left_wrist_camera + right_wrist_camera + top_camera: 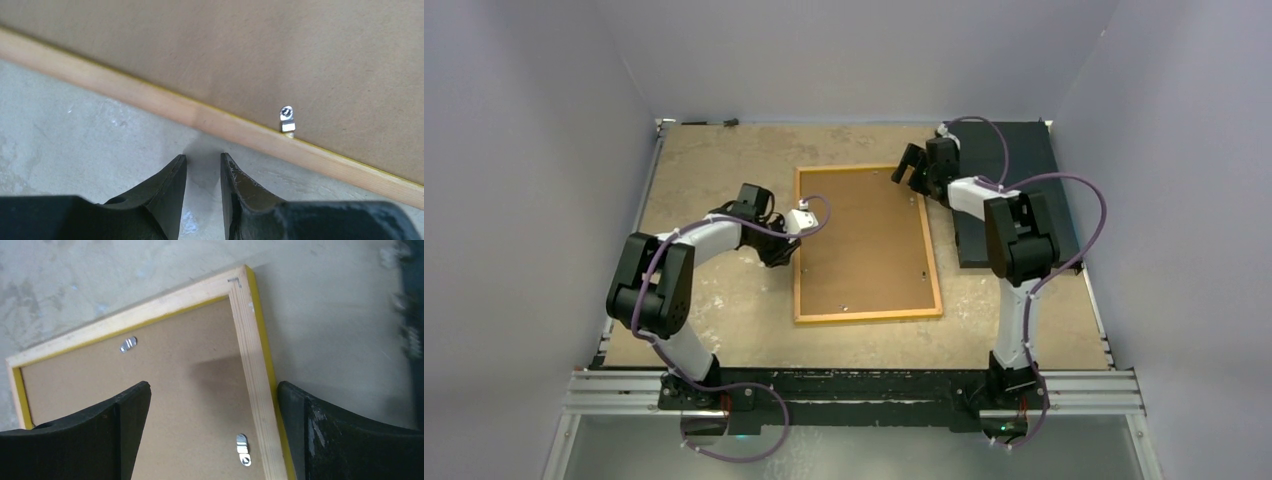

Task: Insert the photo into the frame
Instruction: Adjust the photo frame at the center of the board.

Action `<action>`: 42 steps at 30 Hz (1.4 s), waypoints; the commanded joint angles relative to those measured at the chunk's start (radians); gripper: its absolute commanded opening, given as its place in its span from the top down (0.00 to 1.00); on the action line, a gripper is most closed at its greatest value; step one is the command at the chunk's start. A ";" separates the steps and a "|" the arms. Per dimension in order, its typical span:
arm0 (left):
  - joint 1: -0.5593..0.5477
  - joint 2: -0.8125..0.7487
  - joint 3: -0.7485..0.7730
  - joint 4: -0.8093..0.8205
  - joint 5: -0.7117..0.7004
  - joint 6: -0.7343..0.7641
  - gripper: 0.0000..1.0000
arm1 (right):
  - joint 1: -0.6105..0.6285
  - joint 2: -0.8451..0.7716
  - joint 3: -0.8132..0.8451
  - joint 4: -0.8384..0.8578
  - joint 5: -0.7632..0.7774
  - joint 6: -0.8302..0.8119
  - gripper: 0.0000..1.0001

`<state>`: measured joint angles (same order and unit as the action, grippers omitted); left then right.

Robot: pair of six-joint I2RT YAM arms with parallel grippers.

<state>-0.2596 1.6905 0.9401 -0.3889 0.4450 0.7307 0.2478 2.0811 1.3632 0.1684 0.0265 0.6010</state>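
Note:
The frame (869,316) lies face down in the middle of the table, light wood reverse up with a thin yellow edge. The brown backing board (864,245) sits inside it under small metal clips (242,449). The photo is not in view. My left gripper (784,250) is low over the bare table just outside the frame's left rail (150,97). Its jaws (203,157) are a narrow gap apart and empty. My right gripper (911,172) hovers over the frame's far right corner (247,340). It is wide open and empty (214,387), straddling the right rail.
A dark rectangular mat (1014,190) lies at the back right, beside the frame and under the right arm. Grey walls enclose the table on three sides. A metal rail (854,390) runs along the near edge.

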 commanded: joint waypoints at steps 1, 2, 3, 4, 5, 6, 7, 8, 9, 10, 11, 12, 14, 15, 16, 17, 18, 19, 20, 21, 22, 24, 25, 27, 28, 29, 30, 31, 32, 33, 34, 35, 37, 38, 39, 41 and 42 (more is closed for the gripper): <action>-0.044 -0.012 -0.045 -0.036 -0.006 0.023 0.71 | 0.092 0.111 0.164 0.011 -0.091 0.004 0.01; -0.051 -0.013 -0.050 -0.036 -0.007 0.022 0.71 | 0.120 0.143 0.218 -0.005 -0.108 0.003 0.01; -0.055 -0.014 -0.055 -0.037 -0.006 0.016 0.71 | 0.145 0.176 0.271 -0.016 -0.129 0.005 0.01; -0.058 -0.015 -0.059 -0.041 -0.004 0.014 0.71 | 0.168 0.210 0.320 -0.018 -0.157 0.009 0.01; -0.063 -0.017 -0.062 -0.049 -0.003 0.014 0.71 | 0.191 0.242 0.376 -0.026 -0.181 0.015 0.01; -0.066 -0.019 -0.066 -0.054 -0.002 0.013 0.71 | 0.211 0.279 0.428 -0.033 -0.210 0.020 0.01; -0.069 -0.021 -0.068 -0.065 0.001 0.017 0.71 | 0.230 0.312 0.488 -0.042 -0.246 0.030 0.01; -0.072 -0.024 -0.069 -0.077 0.005 0.020 0.71 | 0.245 0.348 0.541 -0.054 -0.281 0.037 0.01; -0.073 -0.024 -0.068 -0.091 0.011 0.023 0.71 | 0.258 0.383 0.602 -0.071 -0.316 0.040 0.01; -0.074 -0.025 -0.066 -0.108 0.020 0.028 0.71 | 0.266 0.414 0.658 -0.103 -0.341 0.041 0.01; -0.075 -0.023 -0.061 -0.127 0.031 0.035 0.71 | 0.273 0.436 0.700 -0.118 -0.345 0.036 0.01; -0.075 -0.021 -0.053 -0.149 0.040 0.041 0.71 | 0.277 0.440 0.722 -0.122 -0.346 0.031 0.01; -0.075 -0.016 -0.024 -0.214 0.066 0.063 0.69 | 0.277 0.415 0.715 -0.115 -0.354 0.019 0.01; -0.073 -0.016 -0.002 -0.257 0.080 0.072 0.68 | 0.271 0.390 0.706 -0.111 -0.339 0.000 0.01; -0.070 -0.017 0.035 -0.306 0.095 0.077 0.68 | 0.268 0.342 0.695 -0.108 -0.319 -0.018 0.01; -0.058 -0.018 0.077 -0.364 0.116 0.086 0.68 | 0.262 0.298 0.678 -0.105 -0.301 -0.031 0.01; -0.030 -0.020 0.138 -0.428 0.152 0.100 0.67 | 0.251 0.251 0.651 -0.103 -0.285 -0.043 0.01; 0.005 -0.019 0.205 -0.484 0.189 0.113 0.67 | 0.241 0.193 0.617 -0.099 -0.275 -0.048 0.01; 0.051 -0.014 0.267 -0.522 0.226 0.119 0.66 | 0.228 0.139 0.564 -0.091 -0.269 -0.050 0.01; 0.097 -0.003 0.333 -0.534 0.239 0.103 0.66 | 0.217 0.073 0.495 -0.078 -0.261 -0.045 0.01; 0.137 0.015 0.392 -0.523 0.236 0.074 0.66 | 0.207 0.010 0.420 -0.056 -0.251 -0.038 0.01; 0.197 0.076 0.492 -0.456 0.195 -0.016 0.66 | 0.196 -0.102 0.283 -0.063 -0.218 -0.037 0.01; 0.223 0.104 0.522 -0.383 0.165 -0.080 0.66 | 0.190 -0.150 0.211 -0.081 -0.207 -0.036 0.01; 0.257 0.166 0.570 -0.249 0.139 -0.192 0.66 | 0.181 -0.264 0.047 -0.099 -0.200 -0.022 0.01; 0.290 0.195 0.583 -0.176 0.137 -0.249 0.66 | 0.179 -0.318 -0.049 -0.094 -0.195 -0.007 0.01; 0.303 0.226 0.596 -0.110 0.129 -0.285 0.66 | 0.173 -0.377 -0.135 -0.095 -0.190 0.003 0.01; 0.303 0.269 0.623 -0.085 0.122 -0.306 0.66 | 0.167 -0.435 -0.229 -0.092 -0.189 0.013 0.01; 0.304 0.308 0.647 -0.072 0.125 -0.328 0.66 | 0.162 -0.506 -0.314 -0.089 -0.194 0.028 0.01; 0.304 0.346 0.672 -0.065 0.133 -0.353 0.66 | 0.156 -0.560 -0.388 -0.094 -0.200 0.039 0.01; 0.304 0.380 0.698 -0.065 0.146 -0.373 0.66 | 0.152 -0.607 -0.477 -0.107 -0.209 0.053 0.01; 0.305 0.412 0.720 -0.068 0.158 -0.386 0.65 | 0.150 -0.658 -0.535 -0.122 -0.220 0.059 0.01; 0.305 0.436 0.735 -0.065 0.170 -0.396 0.65 | 0.147 -0.706 -0.587 -0.138 -0.233 0.066 0.01; 0.305 0.469 0.746 -0.045 0.184 -0.412 0.65 | 0.146 -0.789 -0.674 -0.166 -0.247 0.079 0.01; 0.307 0.480 0.747 -0.036 0.189 -0.418 0.65 | 0.146 -0.825 -0.714 -0.191 -0.252 0.089 0.01; 0.310 0.489 0.747 -0.027 0.199 -0.424 0.65 | 0.145 -0.854 -0.747 -0.208 -0.260 0.104 0.01; 0.316 0.505 0.745 -0.025 0.228 -0.432 0.65 | 0.144 -0.898 -0.801 -0.222 -0.266 0.120 0.01; 0.318 0.510 0.743 -0.032 0.238 -0.431 0.65 | 0.143 -0.912 -0.826 -0.210 -0.275 0.133 0.01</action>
<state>0.0521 2.2036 1.6375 -0.4686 0.6106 0.3500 0.3916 1.2602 0.5934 -0.0338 -0.2062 0.6765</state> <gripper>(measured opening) 0.348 0.987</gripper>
